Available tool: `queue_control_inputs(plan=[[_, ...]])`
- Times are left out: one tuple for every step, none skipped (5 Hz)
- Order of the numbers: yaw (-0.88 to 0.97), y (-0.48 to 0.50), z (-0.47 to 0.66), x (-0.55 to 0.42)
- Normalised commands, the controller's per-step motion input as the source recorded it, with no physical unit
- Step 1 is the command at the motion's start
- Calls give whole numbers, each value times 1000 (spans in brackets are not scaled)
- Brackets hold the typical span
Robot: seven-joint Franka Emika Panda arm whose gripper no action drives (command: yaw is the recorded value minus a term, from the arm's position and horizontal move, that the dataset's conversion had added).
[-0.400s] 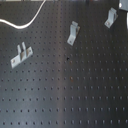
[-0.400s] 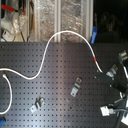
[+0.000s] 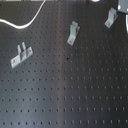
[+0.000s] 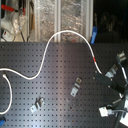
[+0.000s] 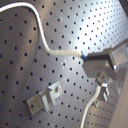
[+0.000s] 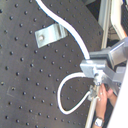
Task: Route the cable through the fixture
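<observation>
Second wrist view: gripper is pinched on the cable, which loops below the fingers over the perforated board. Second exterior view: white cord arcs from the board's left edge up over the back edge and down to the gripper at right. Three metal brackets sit apart, cable not in any

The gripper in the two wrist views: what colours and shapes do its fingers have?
In both wrist views the gripper is bare metal: grey, blocky fingers with flat faces and square edges, and a small round screw head below them. In the second wrist view the fingers look bluish grey. No markings are legible.
</observation>
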Motion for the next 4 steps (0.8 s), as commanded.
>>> queue_control_inputs(plan=[[66,-161,266,-70],[640,-201,115,-275],[706,-113,44,-262],[843,-63,29,-149]])
